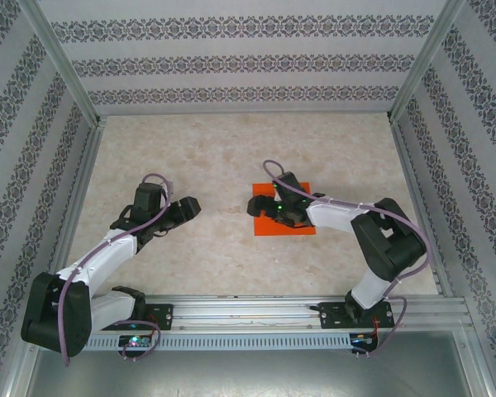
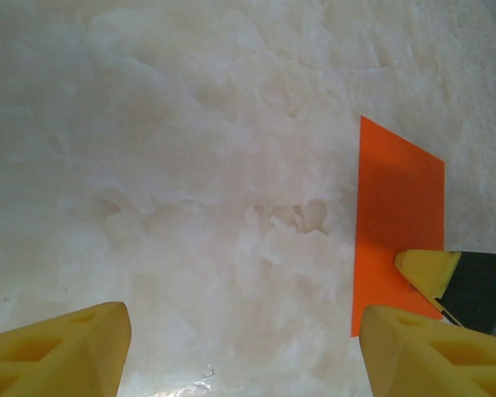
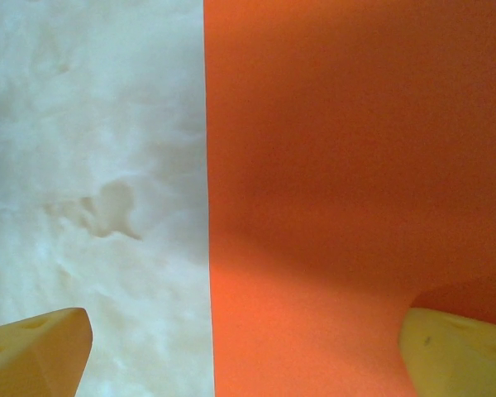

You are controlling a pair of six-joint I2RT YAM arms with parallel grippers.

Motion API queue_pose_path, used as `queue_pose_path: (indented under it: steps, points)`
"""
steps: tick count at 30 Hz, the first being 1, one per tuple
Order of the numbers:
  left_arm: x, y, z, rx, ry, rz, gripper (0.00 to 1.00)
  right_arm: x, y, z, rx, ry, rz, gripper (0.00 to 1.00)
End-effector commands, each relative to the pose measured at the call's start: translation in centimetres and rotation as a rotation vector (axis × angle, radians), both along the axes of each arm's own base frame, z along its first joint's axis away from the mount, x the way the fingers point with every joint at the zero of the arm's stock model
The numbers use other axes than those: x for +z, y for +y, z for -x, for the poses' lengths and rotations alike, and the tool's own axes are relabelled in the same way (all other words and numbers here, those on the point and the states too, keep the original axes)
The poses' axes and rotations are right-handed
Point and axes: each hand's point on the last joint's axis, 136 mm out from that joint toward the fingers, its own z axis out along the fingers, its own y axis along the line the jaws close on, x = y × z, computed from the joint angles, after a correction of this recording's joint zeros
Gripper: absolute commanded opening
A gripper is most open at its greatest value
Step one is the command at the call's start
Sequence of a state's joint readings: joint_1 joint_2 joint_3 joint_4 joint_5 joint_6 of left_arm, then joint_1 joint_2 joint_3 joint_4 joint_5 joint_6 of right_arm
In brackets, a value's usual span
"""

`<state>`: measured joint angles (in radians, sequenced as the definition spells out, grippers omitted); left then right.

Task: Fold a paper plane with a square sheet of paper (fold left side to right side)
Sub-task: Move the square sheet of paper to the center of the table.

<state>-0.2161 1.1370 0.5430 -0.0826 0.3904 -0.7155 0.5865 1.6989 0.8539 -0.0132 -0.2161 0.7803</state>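
top external: high behind near edge, looking down on whole table (image 1: 215,149) | left wrist: low, facing right | right wrist: very close, downward | shared: square sheet of paper (image 1: 285,231)

Matt orange paper sheet (image 3: 355,165) on smooth, marbled tabletop (image 1: 215,149).

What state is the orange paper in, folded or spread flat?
Spread flat: the square sheet of paper lies unfolded on the table, no crease visible.

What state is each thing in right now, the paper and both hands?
square sheet of paper: lying flat on the table, no fold visible.
left hand: open, over bare table, apart from the sheet.
right hand: open, straddling the sheet's left edge, gripping nothing.
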Motion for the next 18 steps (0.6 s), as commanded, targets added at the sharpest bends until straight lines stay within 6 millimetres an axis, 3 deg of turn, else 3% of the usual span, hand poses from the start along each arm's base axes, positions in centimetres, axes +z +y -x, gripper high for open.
queue_pose_path:
  steps: [1,9,12,18]
  points:
    - [0.8,0.3,0.1,0.007,-0.009,-0.031,0.73,-2.4,1.9,1.3,-0.057,0.090,0.008,0.98]
    - [0.8,0.5,0.1,0.024,-0.003,-0.034,0.73,-2.3,6.5,1.6,-0.089,0.071,-0.020,0.98]
    - [0.8,0.5,0.2,0.023,0.000,-0.031,0.72,-2.0,7.3,1.4,-0.072,0.061,-0.017,0.98]
    - [0.7,0.0,0.1,0.016,0.009,-0.001,0.67,0.8,8.2,0.7,0.016,-0.003,-0.018,0.98]
